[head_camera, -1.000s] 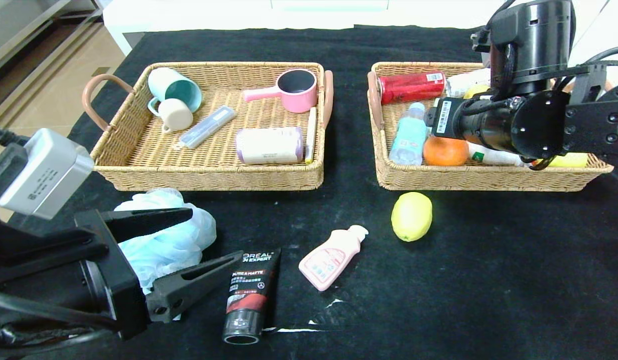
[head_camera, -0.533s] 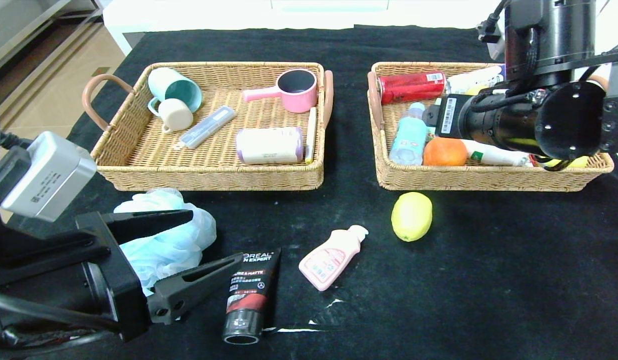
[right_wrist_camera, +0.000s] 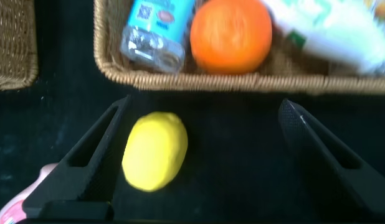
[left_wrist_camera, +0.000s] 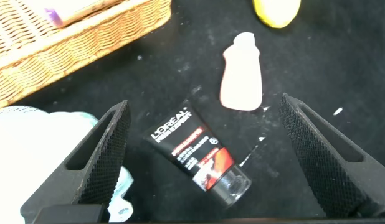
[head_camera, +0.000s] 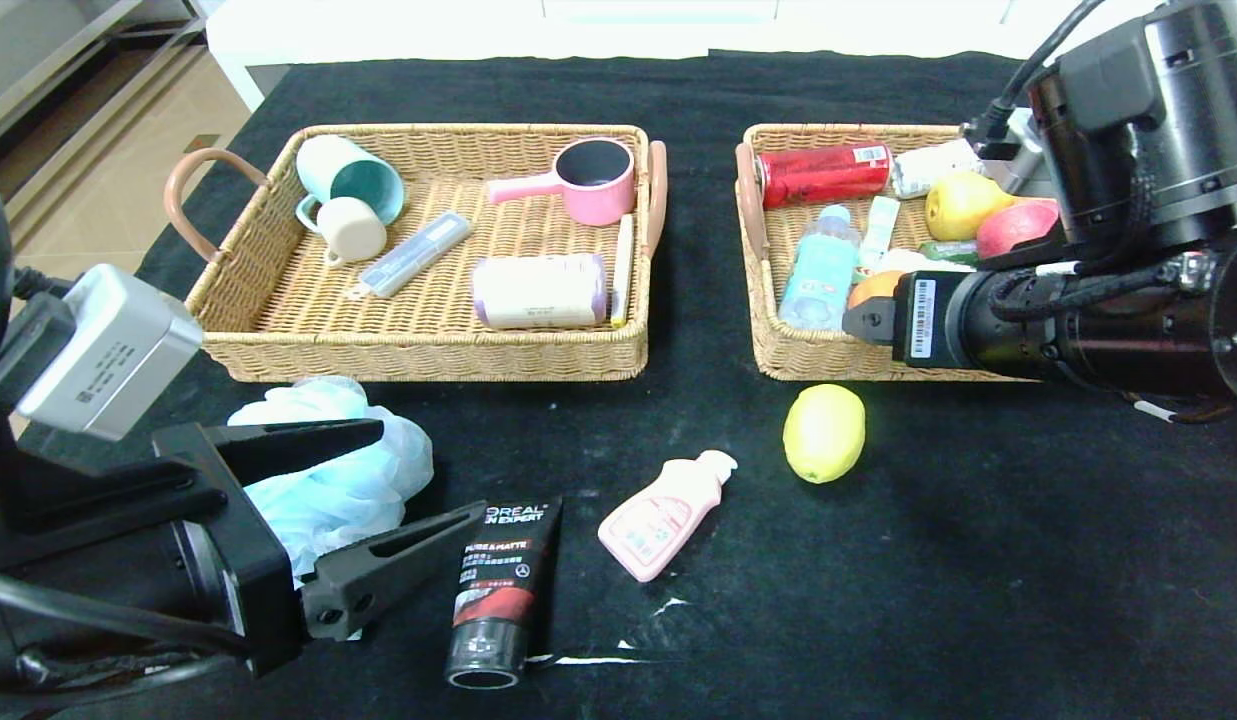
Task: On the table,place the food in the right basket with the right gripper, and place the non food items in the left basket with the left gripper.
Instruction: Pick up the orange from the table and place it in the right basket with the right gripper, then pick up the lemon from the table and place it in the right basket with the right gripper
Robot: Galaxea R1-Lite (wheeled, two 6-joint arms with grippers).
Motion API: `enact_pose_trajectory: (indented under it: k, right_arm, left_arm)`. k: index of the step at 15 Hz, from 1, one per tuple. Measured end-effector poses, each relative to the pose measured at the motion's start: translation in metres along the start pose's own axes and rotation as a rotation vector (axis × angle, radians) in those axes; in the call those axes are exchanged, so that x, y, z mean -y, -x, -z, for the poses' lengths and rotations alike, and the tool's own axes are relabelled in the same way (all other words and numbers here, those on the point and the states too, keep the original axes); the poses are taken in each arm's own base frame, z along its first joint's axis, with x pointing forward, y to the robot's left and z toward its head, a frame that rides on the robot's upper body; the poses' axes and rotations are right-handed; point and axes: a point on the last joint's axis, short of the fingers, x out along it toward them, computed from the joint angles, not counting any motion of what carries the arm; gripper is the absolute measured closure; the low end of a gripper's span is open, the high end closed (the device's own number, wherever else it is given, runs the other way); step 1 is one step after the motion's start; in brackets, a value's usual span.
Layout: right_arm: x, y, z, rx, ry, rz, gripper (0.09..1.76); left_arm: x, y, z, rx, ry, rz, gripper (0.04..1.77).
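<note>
A black-covered counter (head_camera: 978, 560) carries two wicker baskets side by side, with a pale floor and white furniture beyond.

In the head view, the left basket (head_camera: 278, 330) holds cups, a pink pot and other household items, and the right basket (head_camera: 828, 358) holds a red can, a bottle, an orange and other fruit. In front of the baskets, a blue bath pouf (head_camera: 348, 470), a black tube (head_camera: 498, 590), a pink bottle (head_camera: 663, 515) and a lemon (head_camera: 824, 432) are laid out on the cloth. The left gripper (head_camera: 388, 490) is seen low at the near left, fingers spread wide and empty, beside the pouf. The right gripper is hidden behind its own wrist above the right basket's front wall.

In the left wrist view, the black tube (left_wrist_camera: 199, 155) and pink bottle (left_wrist_camera: 242, 78) are framed between the wide-open fingers (left_wrist_camera: 99, 158), with nothing held; the pouf (left_wrist_camera: 30, 143) is touched by or lies just under one finger.

In the right wrist view, the right gripper (right_wrist_camera: 202, 155) is shown fully open and empty, the lemon (right_wrist_camera: 155, 150) lying on the cloth between its fingers, nearer one of them, just outside the basket wall (right_wrist_camera: 242, 81).

A grasp on the lemon could be lost: the fruit is round and off-centre, so it might be nudged and rolled away as the fingers close. The basket rim might also be clipped during the lift.
</note>
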Motion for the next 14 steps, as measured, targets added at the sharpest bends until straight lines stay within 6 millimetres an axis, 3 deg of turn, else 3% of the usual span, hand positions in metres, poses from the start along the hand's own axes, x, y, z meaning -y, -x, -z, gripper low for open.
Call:
enact_pose_trajectory:
  k: [4, 14]
  right_arm:
    - [0.003, 0.005, 0.004, -0.129, -0.1, -0.038, 0.15]
    - [-0.027, -0.025, 0.034, -0.246, -0.079, -0.009, 0.15]
  left_arm:
    - [0.0, 0.0, 0.0, -0.002, 0.0, 0.0, 0.09]
    - [0.0, 0.0, 0.0, 0.0, -0.001, -0.001, 0.09]
